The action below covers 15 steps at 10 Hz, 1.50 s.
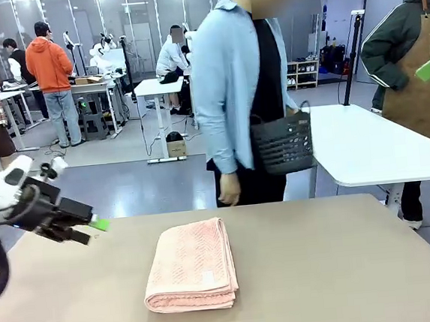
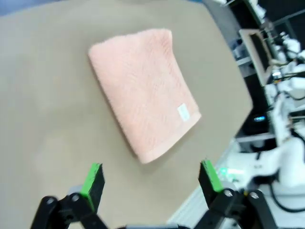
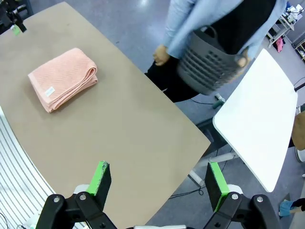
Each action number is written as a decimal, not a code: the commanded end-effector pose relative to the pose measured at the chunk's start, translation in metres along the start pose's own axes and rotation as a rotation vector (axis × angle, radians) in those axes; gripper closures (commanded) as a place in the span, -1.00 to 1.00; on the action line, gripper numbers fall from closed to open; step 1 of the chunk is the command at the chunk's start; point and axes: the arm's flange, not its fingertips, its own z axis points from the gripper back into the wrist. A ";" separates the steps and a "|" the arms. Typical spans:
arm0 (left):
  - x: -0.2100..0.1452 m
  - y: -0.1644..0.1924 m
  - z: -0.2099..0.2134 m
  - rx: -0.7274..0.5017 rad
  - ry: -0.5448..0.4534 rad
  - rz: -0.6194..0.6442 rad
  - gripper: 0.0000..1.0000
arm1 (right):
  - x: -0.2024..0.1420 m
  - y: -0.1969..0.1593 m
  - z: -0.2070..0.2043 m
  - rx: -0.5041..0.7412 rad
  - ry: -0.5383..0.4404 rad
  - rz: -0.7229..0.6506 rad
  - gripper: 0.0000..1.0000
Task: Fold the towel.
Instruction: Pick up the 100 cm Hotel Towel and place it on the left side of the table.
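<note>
Two grippers stand spread wide and empty, which suggests the folding itself is done. The towel (image 1: 190,266) lies in the lower middle of the front view as a neat, layered rectangle on the tan table (image 1: 345,270), its folded edge toward the camera and its white label (image 2: 182,112) showing on top in the left wrist view. The left gripper (image 1: 93,230) hangs at the left edge of the frame, well apart from the cloth and above the tabletop, probably kept clear so nothing gets disturbed. The right gripper (image 3: 159,183) looks down from high over the table's edge, fingers parted. Across the table, in the upper middle, a person (image 1: 243,91) stands holding a dark basket (image 1: 283,144) at the hip, likely ready to collect the towel.
</note>
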 end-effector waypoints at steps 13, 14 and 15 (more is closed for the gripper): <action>0.023 0.056 -0.097 -0.121 -0.031 0.187 -1.00 | 0.002 0.001 0.002 -0.002 0.008 -0.023 -1.00; 0.028 0.066 -0.107 -0.187 -0.037 0.203 -1.00 | 0.002 0.001 0.002 -0.002 0.008 -0.023 -1.00; 0.032 0.080 -0.117 -0.188 -0.029 0.233 -1.00 | 0.002 0.001 0.002 -0.002 0.008 -0.023 -1.00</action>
